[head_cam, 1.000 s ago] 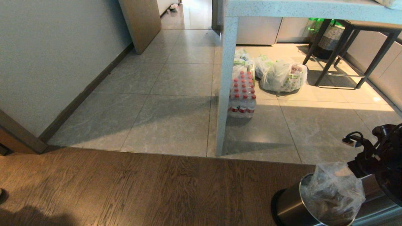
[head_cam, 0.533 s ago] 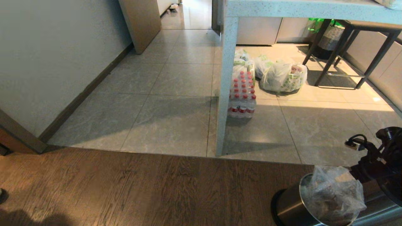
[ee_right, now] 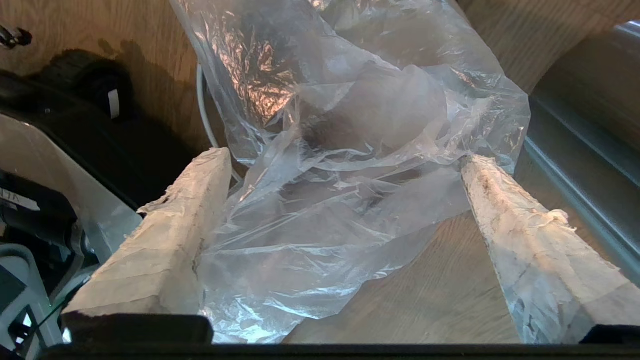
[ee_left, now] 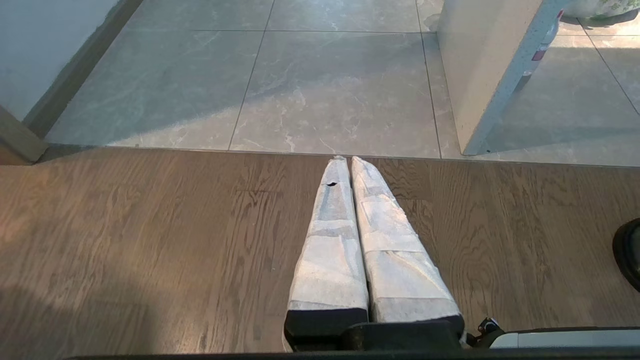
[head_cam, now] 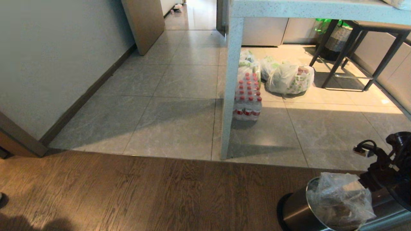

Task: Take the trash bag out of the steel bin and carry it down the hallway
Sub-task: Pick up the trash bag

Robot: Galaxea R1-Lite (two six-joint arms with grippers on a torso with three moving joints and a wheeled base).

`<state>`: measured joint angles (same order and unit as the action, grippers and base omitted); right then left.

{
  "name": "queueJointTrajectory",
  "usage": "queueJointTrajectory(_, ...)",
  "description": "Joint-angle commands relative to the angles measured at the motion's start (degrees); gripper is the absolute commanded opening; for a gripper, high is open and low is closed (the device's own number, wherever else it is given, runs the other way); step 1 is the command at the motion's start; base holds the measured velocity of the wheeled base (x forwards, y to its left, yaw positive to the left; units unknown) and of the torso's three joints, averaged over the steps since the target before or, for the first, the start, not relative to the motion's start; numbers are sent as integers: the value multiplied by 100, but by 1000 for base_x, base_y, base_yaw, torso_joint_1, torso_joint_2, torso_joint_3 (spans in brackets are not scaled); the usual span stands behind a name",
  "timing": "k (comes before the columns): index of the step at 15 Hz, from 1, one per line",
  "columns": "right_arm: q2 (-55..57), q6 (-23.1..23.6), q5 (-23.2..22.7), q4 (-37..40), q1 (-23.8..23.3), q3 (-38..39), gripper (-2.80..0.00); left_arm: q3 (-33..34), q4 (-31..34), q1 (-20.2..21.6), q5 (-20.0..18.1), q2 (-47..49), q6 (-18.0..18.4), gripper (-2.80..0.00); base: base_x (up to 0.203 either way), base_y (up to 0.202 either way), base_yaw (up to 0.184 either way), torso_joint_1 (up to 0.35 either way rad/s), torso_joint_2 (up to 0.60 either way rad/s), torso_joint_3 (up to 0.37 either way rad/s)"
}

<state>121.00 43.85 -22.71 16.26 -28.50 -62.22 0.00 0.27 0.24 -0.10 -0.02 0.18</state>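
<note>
Opened wider since a second ago, right gripper (ee_right: 345, 160) spread wide around trash bag (ee_right: 350, 150), gripping nothing; bag bulging from steel bin (head_cam: 297, 211). Left gripper (ee_left: 348, 161) closed, empty, over wood floor (ee_left: 150, 240).

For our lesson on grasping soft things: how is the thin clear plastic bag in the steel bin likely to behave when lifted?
The thin clear wrinkled trash bag will probably be floppy: its film folds loosely between the open right gripper. It looks slippery, being glossy. It is likely light, since it bulges above the round steel bin without sagging.
</note>
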Motion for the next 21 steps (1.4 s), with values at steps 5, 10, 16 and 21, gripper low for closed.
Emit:
queueJointTrajectory(5, -65, 67, -52, 249, -93, 2, 0, 9, 0, 2, 1, 2, -1, -280, 0, 0, 0, 0, 0, 0)
queueJointTrajectory(10, -402, 212, -445, 883, -410, 77, 0, 9, 0, 2, 1, 2, -1, -280, 0, 0, 0, 0, 0, 0)
queueJointTrajectory(16, -420, 622, -395, 995, -393, 193, 0, 9, 0, 2, 1, 2, -1, -280, 0, 0, 0, 0, 0, 0)
queueJointTrajectory(21, -392, 928, -349, 967, -254, 351, 0, 9, 0, 2, 1, 2, -1, -280, 0, 0, 0, 0, 0, 0)
